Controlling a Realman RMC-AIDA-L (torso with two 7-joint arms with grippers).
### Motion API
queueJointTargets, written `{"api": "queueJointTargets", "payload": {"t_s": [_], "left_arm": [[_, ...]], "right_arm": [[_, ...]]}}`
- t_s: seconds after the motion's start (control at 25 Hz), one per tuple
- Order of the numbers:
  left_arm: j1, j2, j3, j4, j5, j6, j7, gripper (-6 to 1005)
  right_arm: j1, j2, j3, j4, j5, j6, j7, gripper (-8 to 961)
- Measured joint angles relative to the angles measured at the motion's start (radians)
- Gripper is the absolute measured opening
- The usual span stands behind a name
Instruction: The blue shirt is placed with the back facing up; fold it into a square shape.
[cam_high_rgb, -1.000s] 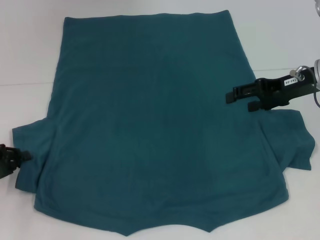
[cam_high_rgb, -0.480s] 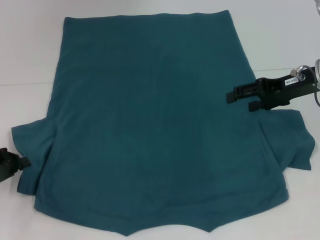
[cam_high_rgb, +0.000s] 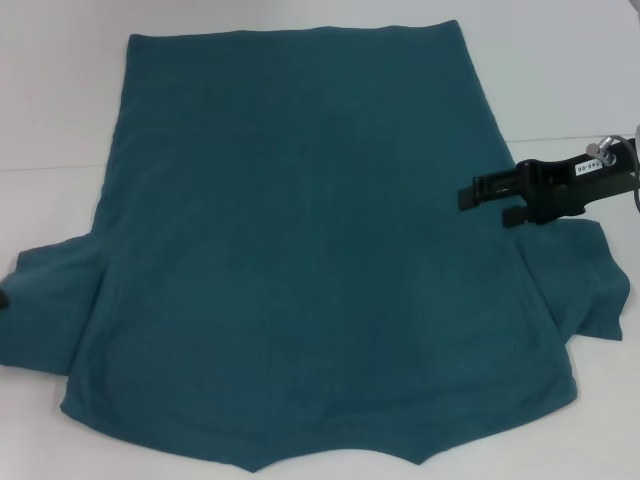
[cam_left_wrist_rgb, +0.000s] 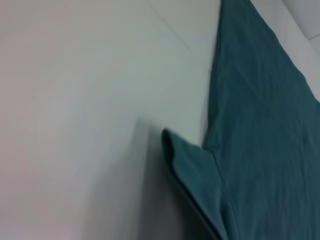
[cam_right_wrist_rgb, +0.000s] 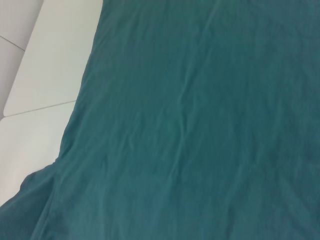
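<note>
The blue shirt (cam_high_rgb: 300, 250) lies flat on the white table (cam_high_rgb: 560, 70), hem at the far side and collar edge toward me. Its left sleeve (cam_high_rgb: 50, 310) is stretched out to the picture's left edge, where only a dark sliver of my left gripper (cam_high_rgb: 2, 298) shows. The left wrist view has that sleeve (cam_left_wrist_rgb: 192, 170) with its edge folded over, but no fingers. My right gripper (cam_high_rgb: 482, 206) hovers open over the shirt's right side, just above the right sleeve (cam_high_rgb: 585, 275). The right wrist view is filled with shirt fabric (cam_right_wrist_rgb: 200, 125).
Bare white table surrounds the shirt on the far side, at the left (cam_high_rgb: 50, 120) and at the right. A seam line in the table runs across well above the shirt's mid-height (cam_high_rgb: 570, 137).
The left gripper has slid out to the left until almost gone from the head view, and the left sleeve has spread leftwards with it. The right gripper has drifted slightly right and down.
</note>
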Motion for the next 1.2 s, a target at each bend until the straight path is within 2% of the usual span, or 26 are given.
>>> {"api": "queueJointTargets", "payload": {"t_s": [0.2,0.44,0.64,0.76,0.88,1.0,1.12,1.16,1.2], "left_arm": [[-0.028,0.023,-0.021,0.016,0.048,0.001,-0.023,6],[-0.061,0.038,-0.036,0.027,0.069,0.02,-0.035,6],[-0.089,0.04,-0.036,0.067,0.063,0.139,-0.054,6],[-0.119,0.026,-0.032,0.07,0.056,0.204,-0.054,6],[-0.154,-0.003,-0.014,0.065,0.04,0.236,-0.051,7],[-0.188,-0.023,0.045,0.062,0.039,0.232,-0.057,7],[-0.218,-0.032,0.125,0.06,0.043,0.202,-0.075,7],[-0.233,-0.035,0.182,0.06,0.044,0.176,-0.086,7],[-0.233,-0.035,0.182,0.06,0.044,0.176,-0.086,7]], "right_arm": [[0.0,0.0,0.0,0.0,0.0,0.0,0.001,943],[0.0,-0.001,0.0,0.0,0.0,0.0,0.001,942],[-0.001,0.0,0.0,0.0,0.0,-0.003,0.001,943],[-0.001,0.003,0.0,0.001,0.0,-0.004,0.001,944],[-0.002,0.004,0.0,0.001,0.0,-0.001,-0.001,944],[-0.002,0.005,0.0,0.001,0.0,-0.002,-0.001,944],[-0.002,0.006,0.0,0.001,0.0,-0.004,-0.001,944],[-0.002,0.006,0.0,0.001,0.0,-0.004,-0.001,944],[-0.002,0.006,0.0,0.001,0.0,-0.004,-0.001,944]]}}
